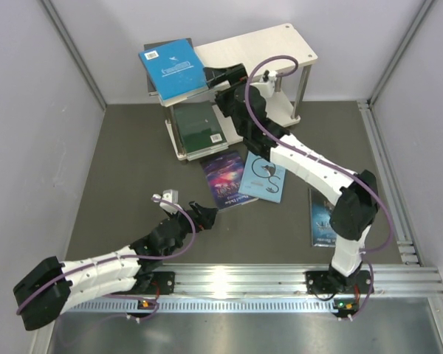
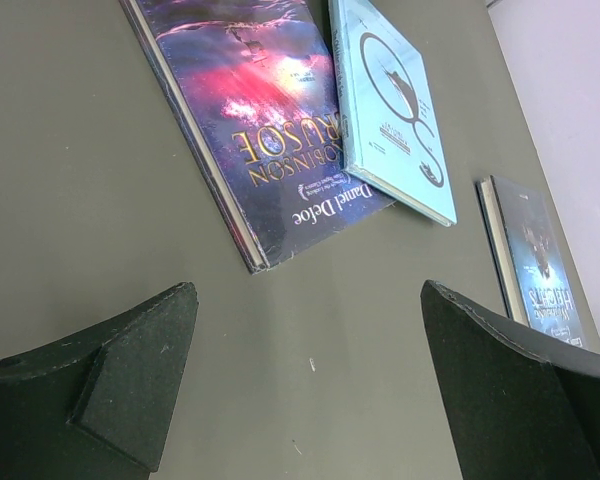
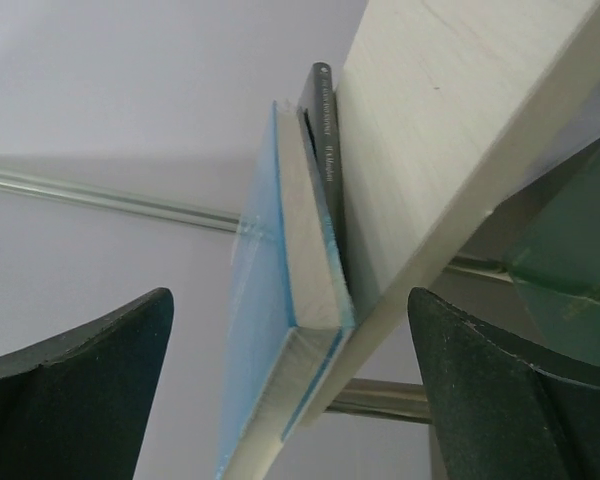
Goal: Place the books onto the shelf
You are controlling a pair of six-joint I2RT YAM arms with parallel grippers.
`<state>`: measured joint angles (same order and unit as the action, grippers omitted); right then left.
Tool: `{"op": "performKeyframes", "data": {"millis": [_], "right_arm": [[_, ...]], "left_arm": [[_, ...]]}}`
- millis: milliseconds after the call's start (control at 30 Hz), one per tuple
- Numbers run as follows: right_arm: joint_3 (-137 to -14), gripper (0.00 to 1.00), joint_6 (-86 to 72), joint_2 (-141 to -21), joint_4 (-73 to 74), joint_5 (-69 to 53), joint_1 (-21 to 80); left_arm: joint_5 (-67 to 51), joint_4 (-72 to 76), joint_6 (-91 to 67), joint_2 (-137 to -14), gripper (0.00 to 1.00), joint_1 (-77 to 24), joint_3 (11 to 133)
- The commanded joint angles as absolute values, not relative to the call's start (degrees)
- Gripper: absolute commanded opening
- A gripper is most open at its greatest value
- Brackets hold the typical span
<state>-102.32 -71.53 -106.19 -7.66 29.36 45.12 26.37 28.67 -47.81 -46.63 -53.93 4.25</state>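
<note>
The right arm [image 1: 303, 158] reaches over the shelf [image 1: 273, 40], its jaws spread wide to either side of the near corner of the bright blue book [image 1: 173, 68] and gripping nothing. That book lies flat on a dark book [image 3: 325, 150] at the left end of the top board, and both seem to jut past that end. A dark green book [image 1: 198, 125] lies on the lower tier.

The step in hand looks like clearing away from the placed book. It is best done by pulling straight back along the line of the jaws with the spread kept wide, since a sideways swing could catch the blue cover and slide the overhanging pair off the board. The thin metal posts [image 1: 301, 88] stand close beside the wrist, so any lift should come only once the fingers are clear of the board.

Three books are left on the worktop [image 1: 133, 162]. The starry book [image 2: 260, 110] has the light blue book [image 2: 390, 110] overlapping its right edge, and a dark blue book [image 1: 323, 217] lies well apart to the right, beside the right arm's elbow. The left arm [image 1: 103, 269] has its jaws wide and empty just short of the starry book's near corner (a thin cover flat on the worktop gives little edge to pinch). The light blue book must come off first or it will ride along.
</note>
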Motion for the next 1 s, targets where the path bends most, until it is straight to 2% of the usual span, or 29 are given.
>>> {"op": "performKeyframes", "data": {"millis": [0,200,367,500,733,833,967], "right_arm": [[-98.8,1.00,-67.7,-102.5,-5.9,28.2,43.5],[-87.0,1.00,-60.3,-93.8,-9.4,27.8,43.3],[-73.9,1.00,-53.3,-79.1,-8.8,29.4,43.4],[-59.9,1.00,-48.1,-65.5,-2.7,31.6,43.4],[-41.2,1.00,-47.5,-50.2,10.1,32.5,41.2],[-34.3,1.00,-49.3,-46.6,10.0,24.7,36.0],[-30.0,1.00,-49.4,-48.6,9.0,10.5,24.6]], "left_arm": [[26.0,30.9,-46.9,-46.4,0.99,-53.6,4.9],[25.9,30.3,-46.6,-45.9,0.99,-53.4,5.1],[25.6,29.8,-46.7,-45.6,0.99,-53.1,5.3],[25.1,29.0,-46.6,-46.8,0.99,-53.1,6.1],[24.8,27.2,-46.6,-49.7,0.99,-52.8,8.5],[21.9,24.6,-43.8,-56.1,0.99,-52.9,13.9],[17.6,24.8,-40.5,-65.7,0.99,-52.9,23.0]]}}
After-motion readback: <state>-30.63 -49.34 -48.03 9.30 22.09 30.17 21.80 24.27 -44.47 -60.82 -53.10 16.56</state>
